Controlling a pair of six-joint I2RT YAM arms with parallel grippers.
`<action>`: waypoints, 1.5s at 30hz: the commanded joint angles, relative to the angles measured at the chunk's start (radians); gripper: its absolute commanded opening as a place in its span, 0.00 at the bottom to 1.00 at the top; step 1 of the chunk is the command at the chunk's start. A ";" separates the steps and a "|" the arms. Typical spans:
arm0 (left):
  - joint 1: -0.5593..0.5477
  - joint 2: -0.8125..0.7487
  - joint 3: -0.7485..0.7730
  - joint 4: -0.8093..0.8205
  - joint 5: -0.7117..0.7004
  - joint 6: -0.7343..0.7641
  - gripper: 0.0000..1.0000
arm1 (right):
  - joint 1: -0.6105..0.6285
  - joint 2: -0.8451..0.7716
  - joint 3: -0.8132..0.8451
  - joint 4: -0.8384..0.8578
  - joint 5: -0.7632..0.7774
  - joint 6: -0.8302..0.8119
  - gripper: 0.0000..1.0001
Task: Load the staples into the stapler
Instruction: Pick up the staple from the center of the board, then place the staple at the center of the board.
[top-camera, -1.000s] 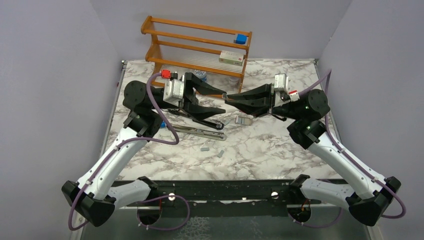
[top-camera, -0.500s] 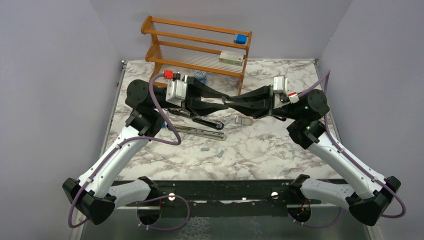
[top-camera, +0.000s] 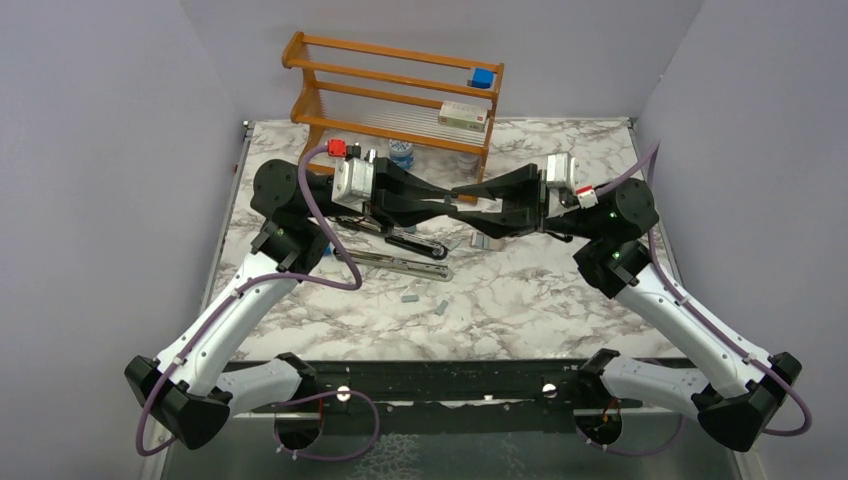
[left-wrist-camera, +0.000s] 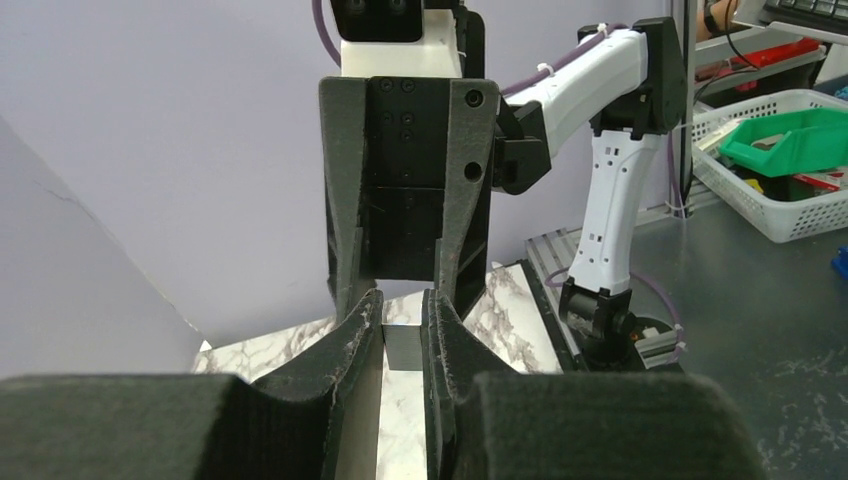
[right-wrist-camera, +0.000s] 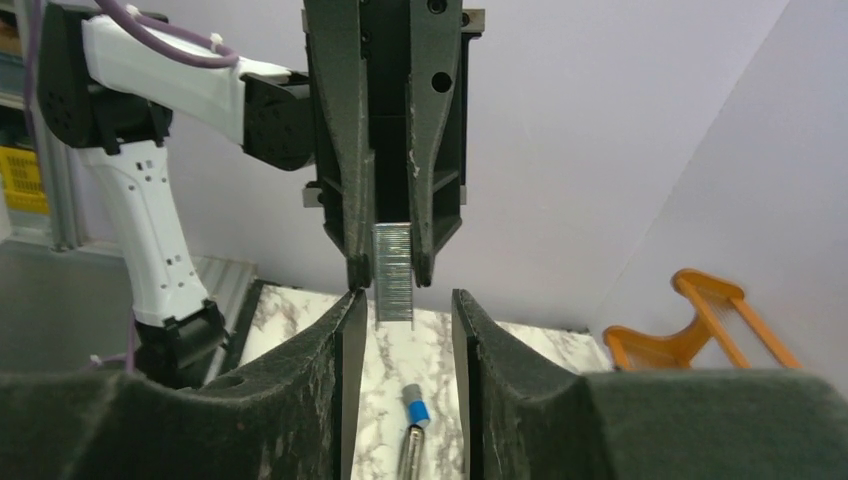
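clamping the staple strip (right-wrist-camera: 393, 272): left jaws are shut narrow on it and hold it in mid-air. its free end sticks out past the left tips into the gap of the right jaws. right jaws stand parted, one on each side of that free end. there is a clear gap on both sides, so they touch nothing and hold nothing. in the left wrist view the strip shows as a small grey block pinched between the left jaws, with the right jaws flanking just outside them.

both sets of jaws meet tip to tip above the worktop (top-camera: 560, 300), roughly level. the left arm (top-camera: 230, 310) comes in from one side and the right arm (top-camera: 680, 310) from the other.

the stapler (top-camera: 400, 262) lies open on the worktop below the left jaws. its black bar and silver channel are splayed apart, well clear of the held strip.

two loose staple pieces (top-camera: 410, 296) lie past the stapler on the side toward the arm bases, near each other.

just under the right jaws is a small pale grey item (top-camera: 487, 240), partly hidden. cannot tell what it is.

beyond the jaws, against the back wall, stands a wooden rack (top-camera: 400, 95). a blue block (top-camera: 482, 77) sits on its top shelf and a flat box (top-camera: 462, 116) one shelf lower.
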 joint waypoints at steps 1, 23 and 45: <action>-0.010 -0.020 0.016 0.034 -0.013 0.011 0.03 | -0.001 -0.026 -0.001 -0.005 0.059 -0.033 0.47; -0.238 0.285 0.123 -0.794 -0.575 0.670 0.00 | -0.283 0.129 0.255 -0.907 1.067 0.207 0.61; -0.506 0.865 0.294 -1.108 -0.924 0.890 0.00 | -0.751 0.040 -0.074 -0.763 0.553 0.411 0.62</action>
